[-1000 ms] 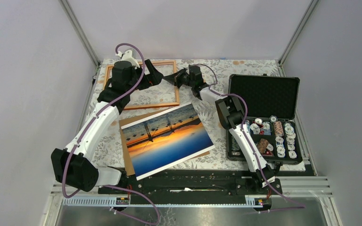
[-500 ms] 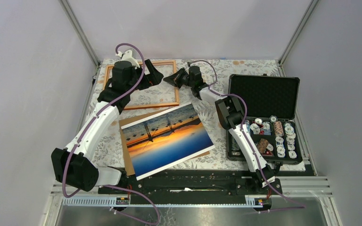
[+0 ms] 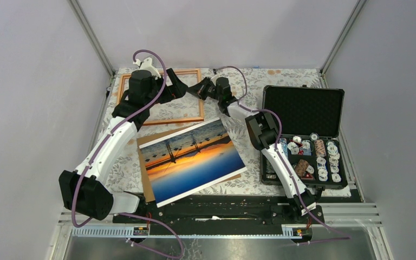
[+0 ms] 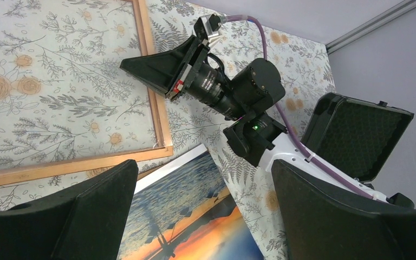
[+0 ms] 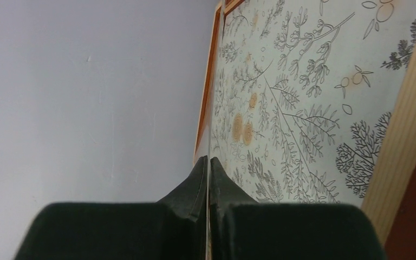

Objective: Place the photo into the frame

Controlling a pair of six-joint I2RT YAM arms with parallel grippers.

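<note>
Both your claws hang at the right end of the frame [image 3: 173, 121], left claw [image 3: 177, 86] wide open and empty, right claw [image 3: 191, 90] closed, while the photo [image 3: 192, 160] lies flat at their 6 o'clock, long axis running 8 to 2.

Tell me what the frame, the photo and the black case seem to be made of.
The frame looks like wood, orange-brown with visible grain and a matte face. The photo looks like printed paper or thin card: flat, white-bordered. The black case seems hard plastic, though unsure; its lid is lined with dimpled foam.
</note>
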